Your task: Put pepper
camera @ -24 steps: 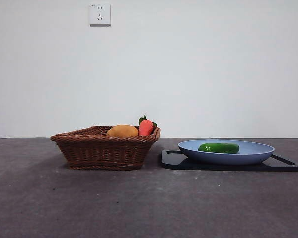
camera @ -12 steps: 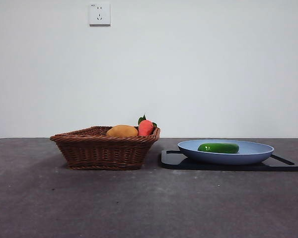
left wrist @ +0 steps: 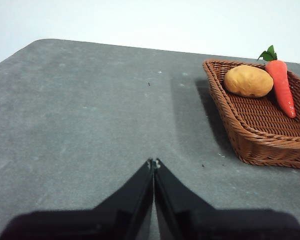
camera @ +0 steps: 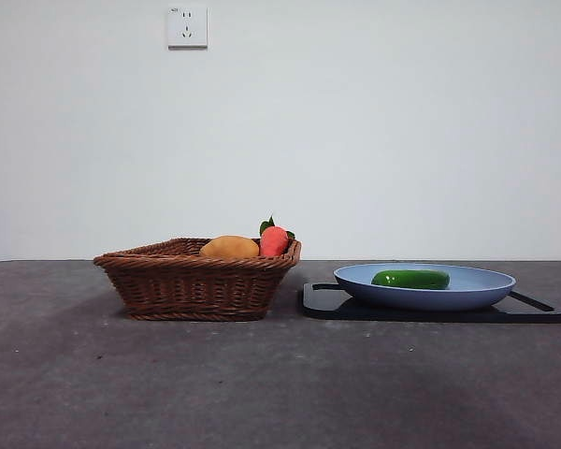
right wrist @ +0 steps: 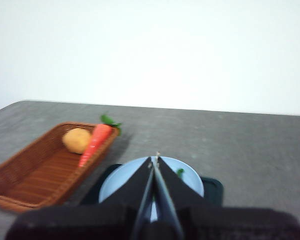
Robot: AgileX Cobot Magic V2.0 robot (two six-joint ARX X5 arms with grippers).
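Observation:
The glossy dark-green pepper (camera: 410,279) lies on the blue plate (camera: 486,285), which rests on a black tray (camera: 329,301) right of the basket. In the right wrist view only a green sliver of the pepper (right wrist: 180,172) shows beside my right gripper (right wrist: 154,160), which is shut, empty and held high above the plate (right wrist: 115,185). My left gripper (left wrist: 153,162) is shut and empty above bare table, well apart from the basket (left wrist: 255,145). Neither gripper shows in the front view.
A brown wicker basket (camera: 196,281) stands left of the tray. It holds a yellow-orange oval potato (camera: 229,248) and a red-orange carrot with green leaves (camera: 275,239). A wall socket (camera: 188,26) is on the white wall behind.

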